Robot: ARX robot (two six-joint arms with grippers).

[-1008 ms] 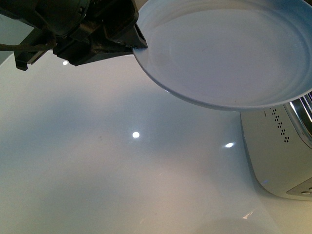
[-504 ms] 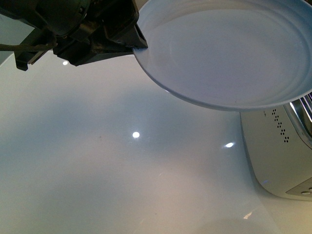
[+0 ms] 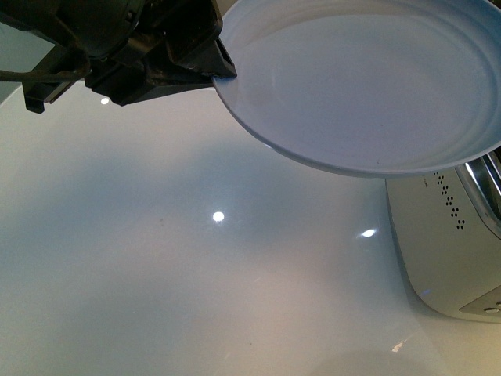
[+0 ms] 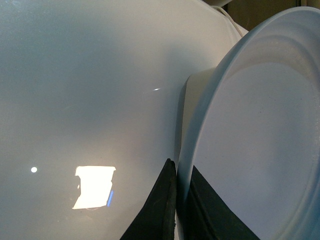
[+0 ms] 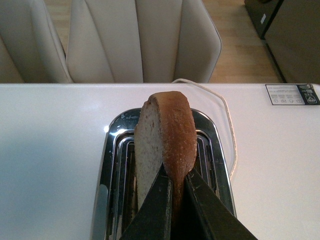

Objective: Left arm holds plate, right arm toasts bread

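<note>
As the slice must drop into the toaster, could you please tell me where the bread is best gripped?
The bread stands on edge, in line with the toaster's slots. So probably pinch its two flat faces at the crust edge farthest from the toaster, coming from above, as the right gripper's jaws do; that leaves the lower end free to enter.

Pale plate (image 4: 250, 150) rim within left claw (image 4: 181, 172)
</note>
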